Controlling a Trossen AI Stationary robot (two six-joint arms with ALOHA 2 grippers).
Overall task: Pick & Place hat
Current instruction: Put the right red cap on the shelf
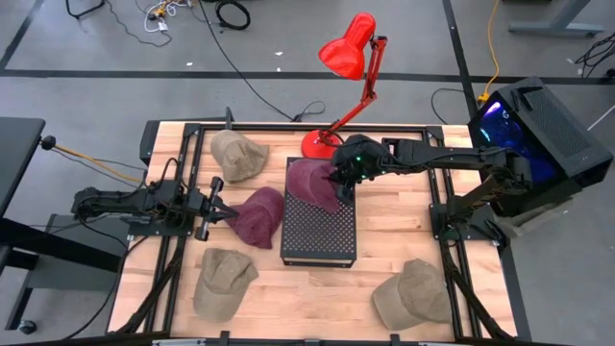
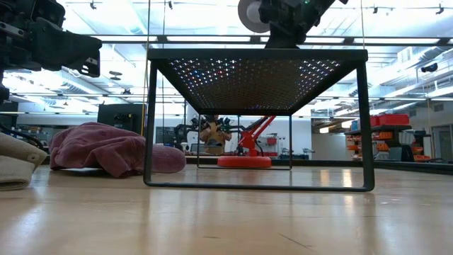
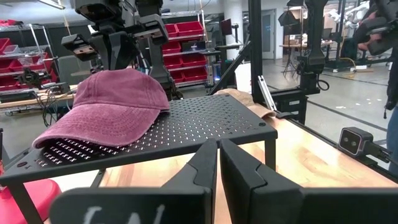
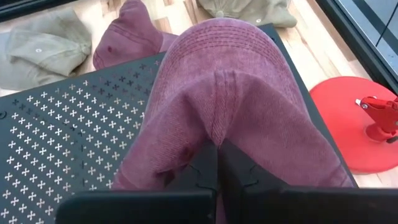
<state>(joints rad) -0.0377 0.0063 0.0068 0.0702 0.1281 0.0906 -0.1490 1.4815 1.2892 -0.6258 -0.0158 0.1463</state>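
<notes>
The right gripper (image 1: pixel 338 183) is pinched on the maroon cap (image 1: pixel 315 185), which lies directly beneath it on the perforated black stand (image 1: pixel 322 235), brim pointing away from its fingers.

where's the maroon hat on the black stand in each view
High view: maroon hat on the stand's far end, under the right gripper.
Low view: not visible; it lies above the perforated top.
Left wrist view: on the stand's left part.
Right wrist view: fills the centre.
Shared landmark: black perforated stand.
</notes>
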